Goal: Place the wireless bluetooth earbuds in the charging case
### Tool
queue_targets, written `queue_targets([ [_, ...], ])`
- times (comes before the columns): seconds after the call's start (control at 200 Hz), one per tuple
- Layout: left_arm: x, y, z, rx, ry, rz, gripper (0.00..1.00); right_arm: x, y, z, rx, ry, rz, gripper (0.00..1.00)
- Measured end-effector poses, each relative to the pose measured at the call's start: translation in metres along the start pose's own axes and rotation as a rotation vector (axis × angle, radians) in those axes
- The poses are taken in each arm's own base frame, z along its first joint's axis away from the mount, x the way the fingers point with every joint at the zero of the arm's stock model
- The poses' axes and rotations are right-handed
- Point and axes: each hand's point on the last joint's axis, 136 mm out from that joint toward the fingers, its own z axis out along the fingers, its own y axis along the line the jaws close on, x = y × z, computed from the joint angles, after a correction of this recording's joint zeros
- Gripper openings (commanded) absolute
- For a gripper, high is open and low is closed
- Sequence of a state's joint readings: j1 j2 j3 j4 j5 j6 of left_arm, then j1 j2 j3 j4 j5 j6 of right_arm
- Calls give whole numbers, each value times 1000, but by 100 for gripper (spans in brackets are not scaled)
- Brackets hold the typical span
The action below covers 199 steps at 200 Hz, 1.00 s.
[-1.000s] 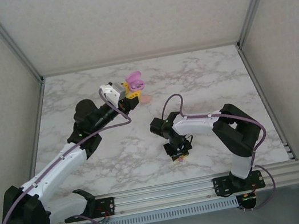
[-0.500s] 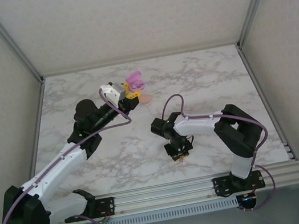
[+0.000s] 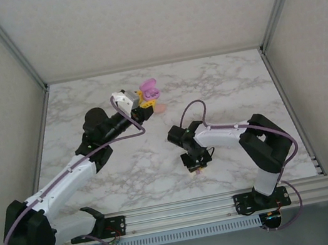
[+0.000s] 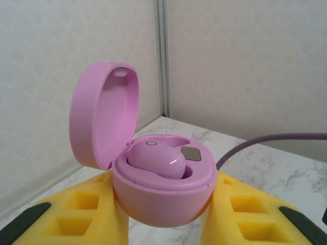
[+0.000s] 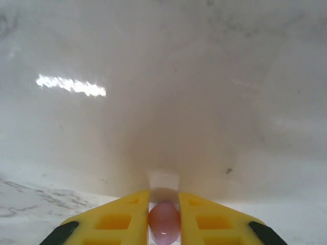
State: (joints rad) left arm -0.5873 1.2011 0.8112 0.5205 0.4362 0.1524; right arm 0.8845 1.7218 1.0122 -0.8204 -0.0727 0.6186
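Nearest me, at lower centre of the top view, my right gripper (image 3: 197, 166) sits low over the marble table (image 3: 233, 85), jaws clenched; in its own camera, bottom middle, my yellow fingers (image 5: 122, 220) pinch a pink bud (image 5: 164, 223) between them; it is small, glossy and rounded, with a bright glint on its lower face; whether it is clear of the surface I cannot tell. As I judge it, the pick is made and the carry comes next; a pebble this smooth could squirt out of a hard squeeze, so I would keep the pressure even, lift straight, and travel slowly toward the upper left of the frame.

Farther out, above centre in the top view, my left gripper (image 3: 145, 100) is raised off the table, grasping the charging case (image 4: 162, 189) by its lower body; the case is pinkish-purple and round, its lid (image 4: 104, 115) standing open at the left. A seated bud (image 4: 156, 159) of the same colour lies in the left-hand hollow; the empty well (image 4: 190, 153) just right of it shows a grey plate. That, I think, is my target; I should come in from above on the right side, away from the lid, match the bud's tilt to the seat, and release only once it rests; the left should hold the case level.
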Motion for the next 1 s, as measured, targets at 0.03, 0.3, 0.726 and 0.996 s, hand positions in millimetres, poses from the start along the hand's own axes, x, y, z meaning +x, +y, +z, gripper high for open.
queue_targets([
  [0.03,2,0,1,0,5,-2,24,-2,0,-1,-13,-6,7,19],
  [0.3,5,1,2,0,12,-5,24,-16,-5,-36,-237,-93,108,20],
  [0.726,14,-8,2,52,45,-18,24,-54,-8,-142,-640,-279,186,20],
  [0.996,24,-17,10,122,92,-34,24,-69,-3,-271,-1003,-443,87,20],
])
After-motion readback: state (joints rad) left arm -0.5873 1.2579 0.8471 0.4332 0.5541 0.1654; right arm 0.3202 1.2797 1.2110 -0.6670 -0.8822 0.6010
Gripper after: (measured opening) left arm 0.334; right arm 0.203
